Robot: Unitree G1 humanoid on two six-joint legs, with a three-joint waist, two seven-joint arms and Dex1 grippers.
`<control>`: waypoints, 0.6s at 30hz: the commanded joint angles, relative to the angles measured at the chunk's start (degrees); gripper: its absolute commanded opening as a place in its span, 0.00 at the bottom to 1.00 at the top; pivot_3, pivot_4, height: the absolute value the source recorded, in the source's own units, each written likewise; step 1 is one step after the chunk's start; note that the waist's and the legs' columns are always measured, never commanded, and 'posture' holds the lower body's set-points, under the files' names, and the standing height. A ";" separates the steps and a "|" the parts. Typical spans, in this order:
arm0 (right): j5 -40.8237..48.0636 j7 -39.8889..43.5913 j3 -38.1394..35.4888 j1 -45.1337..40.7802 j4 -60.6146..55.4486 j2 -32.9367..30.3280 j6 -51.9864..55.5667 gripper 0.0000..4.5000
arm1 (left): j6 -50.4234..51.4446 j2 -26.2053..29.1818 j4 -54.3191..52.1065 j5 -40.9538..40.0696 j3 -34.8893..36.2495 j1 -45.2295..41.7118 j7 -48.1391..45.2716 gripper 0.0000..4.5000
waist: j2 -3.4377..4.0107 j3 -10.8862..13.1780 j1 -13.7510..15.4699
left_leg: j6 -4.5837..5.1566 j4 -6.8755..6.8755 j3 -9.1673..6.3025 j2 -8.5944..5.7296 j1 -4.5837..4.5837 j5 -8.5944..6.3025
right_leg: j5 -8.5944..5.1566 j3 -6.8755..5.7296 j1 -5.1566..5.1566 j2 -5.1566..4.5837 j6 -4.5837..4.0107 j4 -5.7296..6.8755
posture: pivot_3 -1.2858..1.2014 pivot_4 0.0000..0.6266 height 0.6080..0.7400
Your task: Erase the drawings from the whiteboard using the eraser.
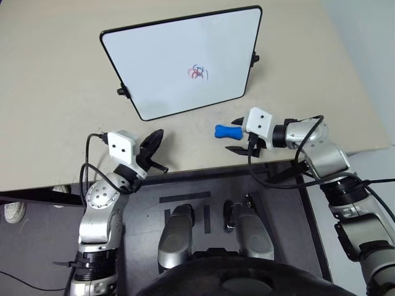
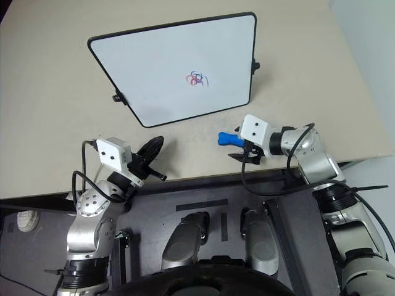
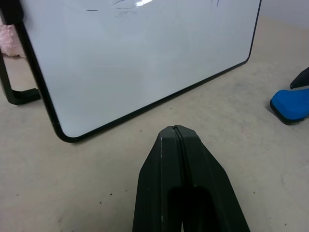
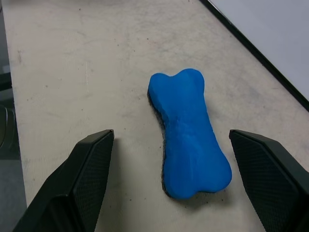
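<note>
The right gripper (image 4: 171, 186), fingers spread wide, is hovering over the blue eraser (image 4: 188, 133) lying on the table (image 1: 55, 92) beside the whiteboard (image 1: 179, 61), its long axis running between the fingers; the left gripper (image 3: 179, 140) is waiting closed.

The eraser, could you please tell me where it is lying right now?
The eraser lies flat on the table, just off the whiteboard's near right corner, between the open fingers of the right gripper.
</note>
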 commanded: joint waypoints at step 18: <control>0.82 1.66 -0.77 2.55 -9.52 -1.17 2.63 0.90 | -1.95 -0.36 -0.76 0.18 -0.57 -0.82 0.12 0.00 | 0.00 0.00 0.00 | 0.16 0.01 0.01 0.00 0.00 0.09 | -0.19 0.00 0.02 0.00 0.31 -0.01 | 0.52 0.24 1.00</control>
